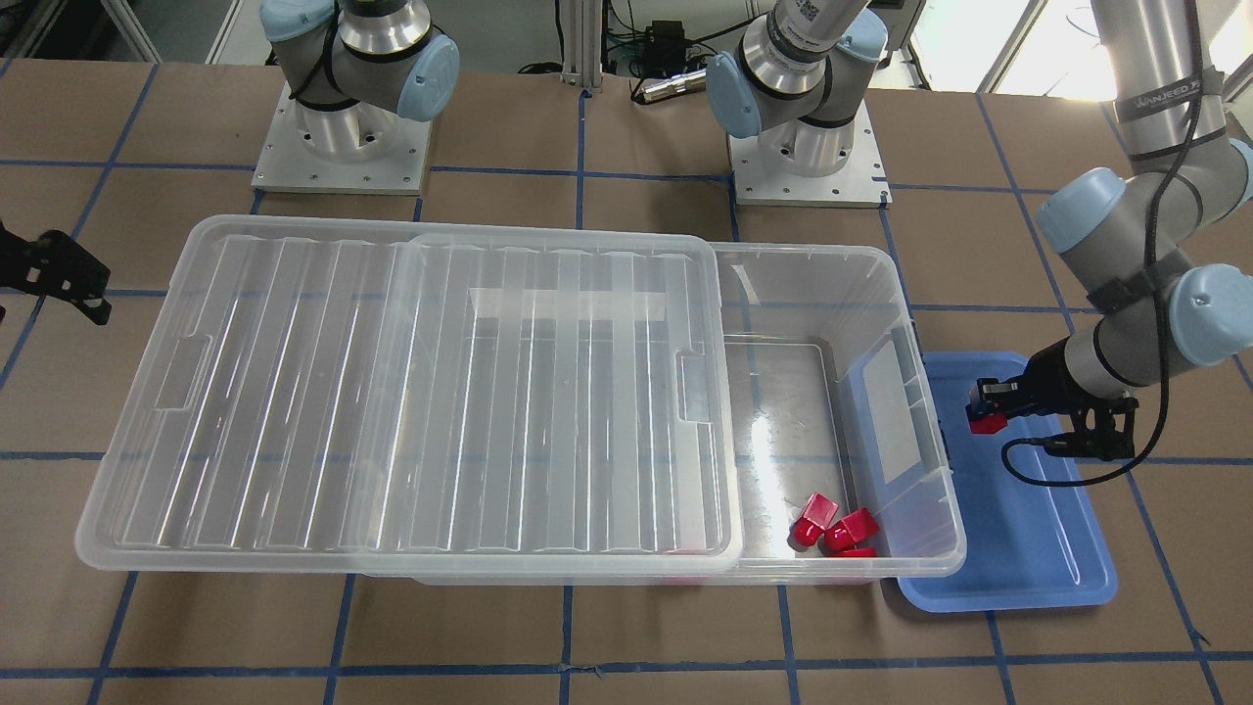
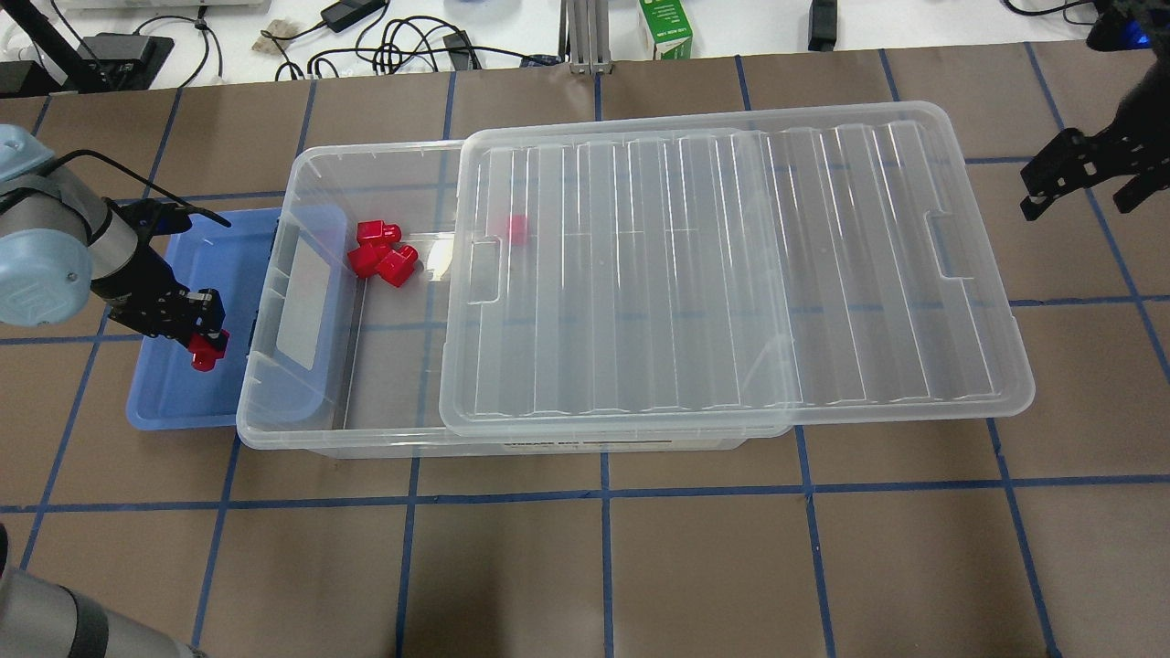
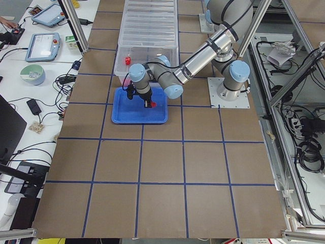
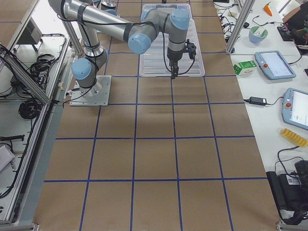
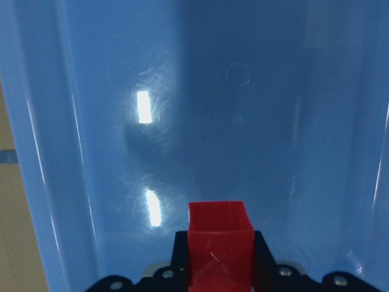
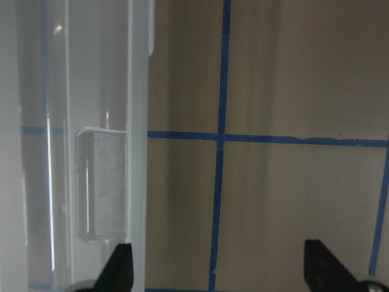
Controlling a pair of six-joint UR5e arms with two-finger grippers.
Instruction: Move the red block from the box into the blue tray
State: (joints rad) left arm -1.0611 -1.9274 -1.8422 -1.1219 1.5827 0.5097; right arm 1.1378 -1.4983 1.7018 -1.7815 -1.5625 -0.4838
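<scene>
1. Pinching the red block (image 2: 206, 356) in the left gripper (image 2: 212, 336) above the blue tray (image 2: 183, 393), just left of the box (image 2: 366, 439), seemingly for release.
2. Leaving spare blocks (image 2: 379, 256) inside the box's uncovered left end, lid (image 2: 731, 274) sitting offset rightward for access.
3. Moving the right gripper (image 2: 1071, 187), fingers spread and empty, right of the box.

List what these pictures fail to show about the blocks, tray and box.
Left wrist view: the left gripper hides the underside of the red block, so contact with the blue tray is unclear.
Overhead view: the ribbed lid blurs one red piece inside the box.
Front-facing view: the loose red blocks overlap in a pile; exact count unclear.
Overhead view: the box's front label is too small to read.
</scene>
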